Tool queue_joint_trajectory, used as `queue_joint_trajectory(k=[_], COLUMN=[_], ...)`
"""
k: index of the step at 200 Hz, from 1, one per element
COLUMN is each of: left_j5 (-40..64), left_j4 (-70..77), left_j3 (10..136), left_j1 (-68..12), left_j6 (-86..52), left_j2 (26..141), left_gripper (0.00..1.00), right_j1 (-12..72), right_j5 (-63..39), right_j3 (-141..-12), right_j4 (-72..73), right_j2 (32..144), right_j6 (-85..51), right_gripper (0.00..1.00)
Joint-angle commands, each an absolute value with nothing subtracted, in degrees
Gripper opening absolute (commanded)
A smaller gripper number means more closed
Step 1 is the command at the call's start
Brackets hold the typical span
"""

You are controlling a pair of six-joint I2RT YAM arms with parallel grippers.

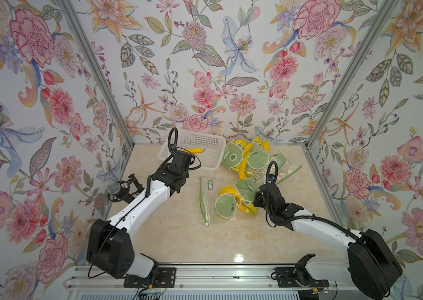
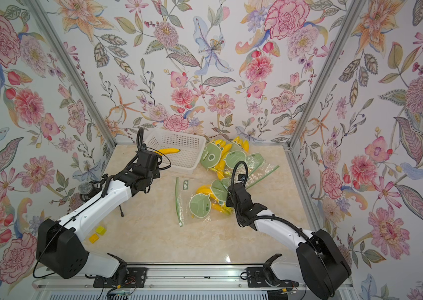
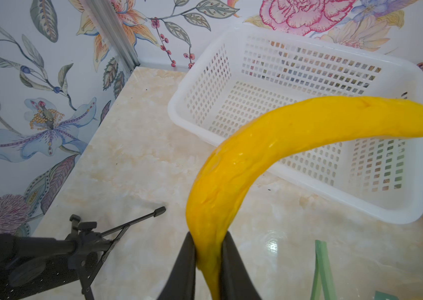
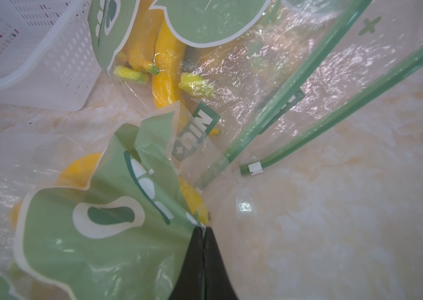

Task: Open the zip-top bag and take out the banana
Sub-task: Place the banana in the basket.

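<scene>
Left gripper [image 3: 208,241] pinches banana [image 1: 195,150] end, mid-frame by basket [image 1: 197,140]
Banana may slip; right gripper [image 4: 204,230], clamped on bag [image 4: 96,233], could tear it

Enclosure lined on three sides with floral wallpaper [image 1: 205,65]; panels meet at aluminium corner posts [image 1: 100,78]. Base: glossy cream, marble-patterned tabletop [image 1: 179,241] bearing a bright light reflection [image 1: 239,258]. Aluminium rail [image 1: 218,278] along the near edge.
</scene>
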State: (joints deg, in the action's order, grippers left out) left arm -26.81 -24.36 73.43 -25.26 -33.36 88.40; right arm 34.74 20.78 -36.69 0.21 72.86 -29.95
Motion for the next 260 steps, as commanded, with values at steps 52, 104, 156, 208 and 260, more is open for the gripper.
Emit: queue_joint_trajectory(k=[52, 104, 156, 208, 260], left_j5=[-21.1, -17.3, -15.6, -16.1, -17.2], left_j4=[-27.3, -31.6, -36.2, -35.4, -27.0], left_j3=[104.4, 119.7, 128.1, 121.0, 99.7], left_j1=[-21.8, -21.7, -21.7, -22.7, -24.3], left_j6=[-31.5, -30.9, -31.5, -33.2, -37.8], left_j2=[117.5, 130.3, 140.3, 138.6, 126.2], left_gripper=[0.03, 0.03, 0.05, 0.09, 0.13], right_j1=[35.7, 36.7, 36.8, 36.8, 36.8], right_j5=[19.6, 20.7, 21.4, 21.7, 22.1], right_j3=[-36.2, -34.9, -34.5, -34.5, -35.2], right_j4=[1.6, 1.7, 1.7, 1.7, 1.7], right_j2=[73.2, 71.4, 70.6, 70.2, 71.0], right_j6=[-31.7, -31.7, -31.7, -31.3, -30.7], right_gripper=[0.00, 0.00, 0.00, 0.00, 0.00])
